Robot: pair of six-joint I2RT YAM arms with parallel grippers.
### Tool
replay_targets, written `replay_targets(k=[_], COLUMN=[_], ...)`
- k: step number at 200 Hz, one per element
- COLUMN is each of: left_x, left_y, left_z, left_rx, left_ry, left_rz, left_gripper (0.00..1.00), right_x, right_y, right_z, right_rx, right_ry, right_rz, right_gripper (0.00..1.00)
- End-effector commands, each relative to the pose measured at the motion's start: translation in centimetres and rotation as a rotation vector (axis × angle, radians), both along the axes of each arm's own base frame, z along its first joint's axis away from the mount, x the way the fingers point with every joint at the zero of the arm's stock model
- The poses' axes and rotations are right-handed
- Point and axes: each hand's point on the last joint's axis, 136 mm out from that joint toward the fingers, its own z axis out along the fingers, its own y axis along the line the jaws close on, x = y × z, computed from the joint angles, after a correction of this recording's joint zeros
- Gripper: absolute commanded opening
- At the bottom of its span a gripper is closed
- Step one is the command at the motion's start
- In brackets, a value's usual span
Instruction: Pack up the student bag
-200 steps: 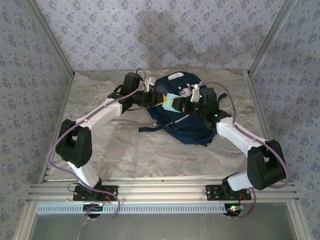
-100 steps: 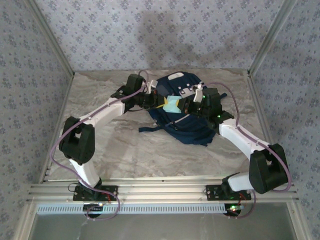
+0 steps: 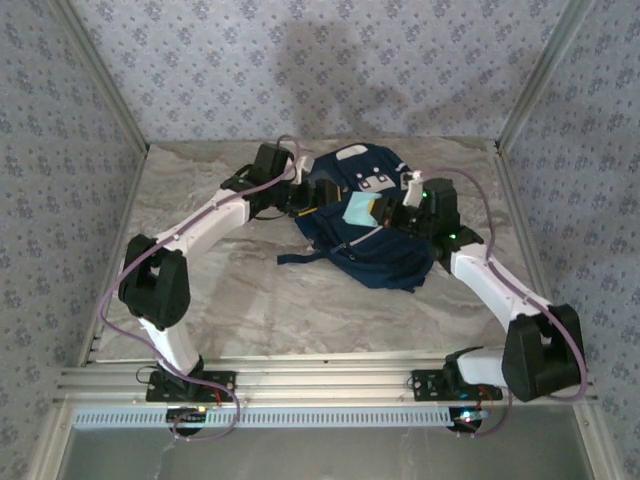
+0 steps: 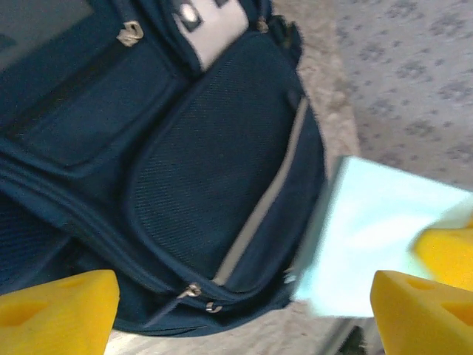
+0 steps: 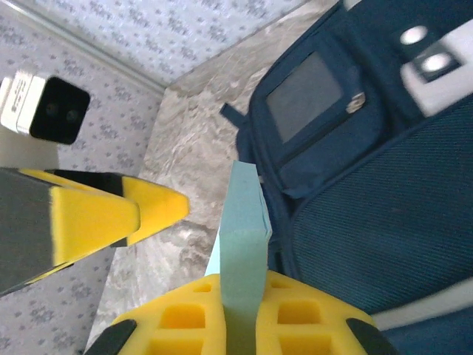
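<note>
The navy student bag [image 3: 372, 250] lies flat on the marble table, its white patches and grey panel [image 5: 309, 96] facing up. My right gripper [image 3: 383, 212] hovers over the bag's upper right part, shut on a thin pale-blue book [image 3: 357, 210] held on edge [image 5: 244, 222]. My left gripper [image 3: 312, 194] is at the bag's left edge, open, its yellow fingers [image 4: 59, 310] spread wide with nothing between them. In the left wrist view the bag's mesh pocket [image 4: 222, 163] and zip pulls [image 4: 194, 291] lie below, and the book [image 4: 377, 244] hangs blurred at the right.
Patterned walls close in the table [image 3: 250, 290] at the back and sides. A loose dark strap [image 3: 300, 257] trails from the bag's left. The left arm's wrist camera [image 5: 41, 107] and a yellow finger [image 5: 111, 211] sit close to the held book.
My right gripper has carried the book a little to the right over the bag. My left gripper has barely moved, staying at the bag's left edge.
</note>
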Motion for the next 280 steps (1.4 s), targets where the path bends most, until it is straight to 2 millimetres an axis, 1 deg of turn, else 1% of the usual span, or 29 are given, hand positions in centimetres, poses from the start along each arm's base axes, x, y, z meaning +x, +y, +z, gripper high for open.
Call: replay_targets(k=[1,7,20,37,51,56,61,68,75,80,83,90,106,131,164,199,215,222,239,259,280], left_x=[0.1,0.0,-0.1,-0.4,-0.7,-0.8,-0.6,-1.2,-1.3,-1.5,-1.3,-1.3,-1.4,-1.8,-3.1,-3.1,-3.2,-3.5,-4.9,-6.6,-7.0], left_y=[0.0,-0.4,-1.6,-3.6,-5.2,-5.7,-6.4,-6.8,-7.5,-7.7,-8.2,-8.7,-9.6,-10.6,-12.3,-12.8,-13.0,-13.1,-13.7,-14.4,-14.5], left_z=[0.6,0.4,-0.3,-1.2,-2.0,-2.6,-2.6,-3.5,-3.8,-4.7,-4.2,-4.7,-6.1,-8.1,-9.2,-10.7,-10.8,-10.5,-9.8,-9.5,-10.0], left_rx=[0.162,0.188,0.241,0.310,0.373,0.397,0.410,0.458,0.486,0.515,0.516,0.541,0.600,0.706,0.766,0.834,0.837,0.829,0.786,0.729,0.720], left_ry=[-0.123,-0.136,-0.153,-0.187,-0.211,-0.218,-0.240,-0.236,-0.254,-0.251,-0.270,-0.278,-0.298,-0.338,-0.388,-0.417,-0.407,-0.405,-0.380,-0.348,-0.330], left_rz=[-0.018,-0.031,-0.067,-0.128,-0.178,-0.197,-0.207,-0.240,-0.259,-0.270,-0.271,-0.284,-0.316,-0.367,-0.439,-0.457,-0.463,-0.470,-0.508,-0.554,-0.565], left_gripper=[0.88,0.88,0.87,0.85,0.84,0.84,0.84,0.84,0.83,0.83,0.83,0.83,0.83,0.83,0.85,0.86,0.86,0.86,0.86,0.86,0.86], right_x=[-1.5,-1.7,-2.4,-3.3,-4.2,-4.5,-4.7,-5.1,-5.4,-5.6,-5.7,-5.9,-6.2,-6.3,-6.2,-6.0,-6.1,-6.1,-6.2,-6.2,-6.0], right_y=[-3.0,-4.1,-6.5,-10.0,-12.5,-13.3,-14.0,-14.8,-15.5,-16.0,-16.3,-16.9,-17.6,-18.0,-18.2,-18.0,-17.9,-17.9,-17.9,-18.0,-18.0], right_z=[-0.4,-0.6,-1.6,-2.8,-3.3,-3.3,-3.4,-3.3,-3.3,-3.4,-3.4,-3.5,-3.6,-3.7,-3.7,-3.8,-3.9,-3.9,-3.9,-4.0,-4.0], right_rx=[-0.046,-0.053,-0.073,-0.101,-0.116,-0.117,-0.119,-0.122,-0.123,-0.126,-0.128,-0.129,-0.120,-0.086,-0.071,-0.038,-0.031,-0.029,-0.032,-0.029,-0.017], right_ry=[0.023,0.035,0.090,0.152,0.181,0.186,0.191,0.192,0.195,0.199,0.200,0.207,0.218,0.221,0.214,0.208,0.210,0.212,0.212,0.211,0.207], right_rz=[-0.042,-0.069,-0.142,-0.251,-0.329,-0.352,-0.372,-0.394,-0.417,-0.430,-0.438,-0.456,-0.471,-0.473,-0.476,-0.474,-0.470,-0.467,-0.466,-0.472,-0.472], right_gripper=[0.07,0.08,0.08,0.08,0.08,0.08,0.08,0.08,0.08,0.07,0.08,0.08,0.07,0.08,0.08,0.08,0.08,0.08,0.08,0.08,0.08])
